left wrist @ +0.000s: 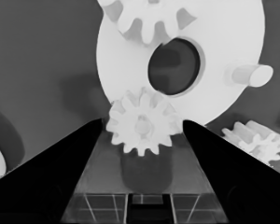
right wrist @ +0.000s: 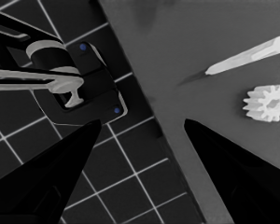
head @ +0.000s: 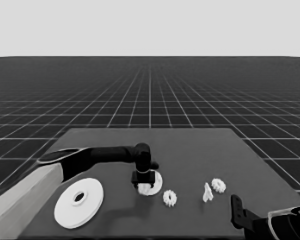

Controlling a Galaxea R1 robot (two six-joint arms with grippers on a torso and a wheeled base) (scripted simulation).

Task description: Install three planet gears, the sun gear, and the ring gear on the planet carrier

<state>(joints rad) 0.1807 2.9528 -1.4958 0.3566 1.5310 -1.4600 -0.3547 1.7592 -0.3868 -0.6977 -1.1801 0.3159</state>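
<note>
The planet carrier, the smaller round part (head: 157,180), lies mid-table; in the left wrist view it looms large (left wrist: 224,42) with a bare peg (left wrist: 249,74). One planet gear (left wrist: 147,18) sits on it. A second gear (left wrist: 142,123) rests at its near rim between the fingers of my left gripper (head: 142,184), which stands open around it (left wrist: 143,140). Another gear (head: 170,198) lies on the table beside the carrier (left wrist: 256,140). The ring gear, the larger round part (head: 79,202), lies front left. My right gripper (head: 237,210) waits open at the front right corner (right wrist: 142,123).
A thin white piece (head: 207,192) and a fourth gear (head: 218,185) lie right of centre, also in the right wrist view as the thin piece (right wrist: 247,58) and the gear (right wrist: 267,102). Dark machinery with blue lights (right wrist: 79,79) shows past the table's edge.
</note>
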